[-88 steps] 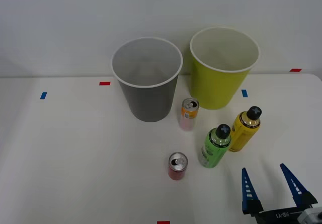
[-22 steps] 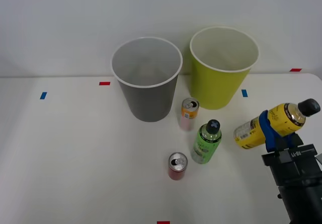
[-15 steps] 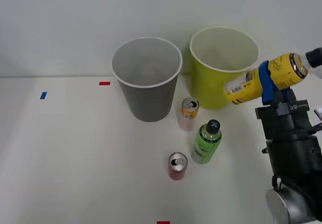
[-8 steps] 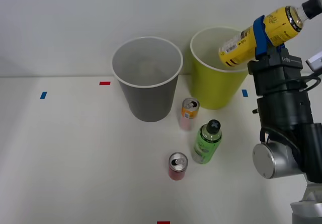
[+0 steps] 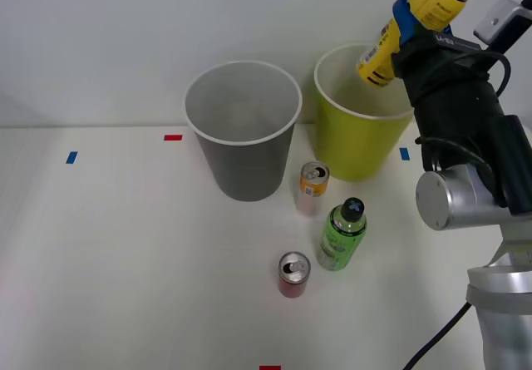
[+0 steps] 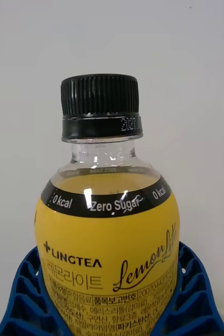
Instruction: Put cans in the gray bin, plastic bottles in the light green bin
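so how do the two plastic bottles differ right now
The yellow bottle is held tilted in the air by the right pincer over the light green bin; the green bottle stands on the table, untouched. Labels differ: yellow against bright green. Both have dark caps.

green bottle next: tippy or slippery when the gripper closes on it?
Probably tippy: the green bottle is tall and narrow but stands upright. Its label looks glossy, so it may be somewhat slick. The short red can standing close by might get knocked.
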Controlling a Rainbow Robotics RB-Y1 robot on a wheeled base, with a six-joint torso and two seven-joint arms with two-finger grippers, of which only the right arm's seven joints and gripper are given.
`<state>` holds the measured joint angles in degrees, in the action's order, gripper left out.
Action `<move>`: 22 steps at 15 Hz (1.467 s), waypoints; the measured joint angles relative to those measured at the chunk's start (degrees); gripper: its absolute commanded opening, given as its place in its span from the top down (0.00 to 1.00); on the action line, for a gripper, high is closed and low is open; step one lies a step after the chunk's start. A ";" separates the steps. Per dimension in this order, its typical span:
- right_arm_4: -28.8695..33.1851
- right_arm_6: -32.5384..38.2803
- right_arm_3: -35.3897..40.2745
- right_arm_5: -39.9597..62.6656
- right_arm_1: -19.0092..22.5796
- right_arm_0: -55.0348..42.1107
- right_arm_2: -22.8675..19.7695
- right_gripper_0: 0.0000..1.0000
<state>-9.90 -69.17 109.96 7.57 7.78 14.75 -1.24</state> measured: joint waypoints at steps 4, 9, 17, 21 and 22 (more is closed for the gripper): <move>2.22 -2.17 -0.10 7.07 -0.60 2.08 0.65 1.00; 3.05 -2.81 -0.09 7.81 -1.15 3.85 -0.31 1.00; 3.73 -4.41 -4.96 7.21 -1.39 7.94 -1.58 1.00; 3.79 -4.45 -5.01 6.97 -1.44 8.01 -1.82 0.00; 3.78 -4.46 -5.01 6.96 -1.47 8.00 -1.86 0.00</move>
<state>-6.12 -73.64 104.95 14.53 6.31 22.76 -3.10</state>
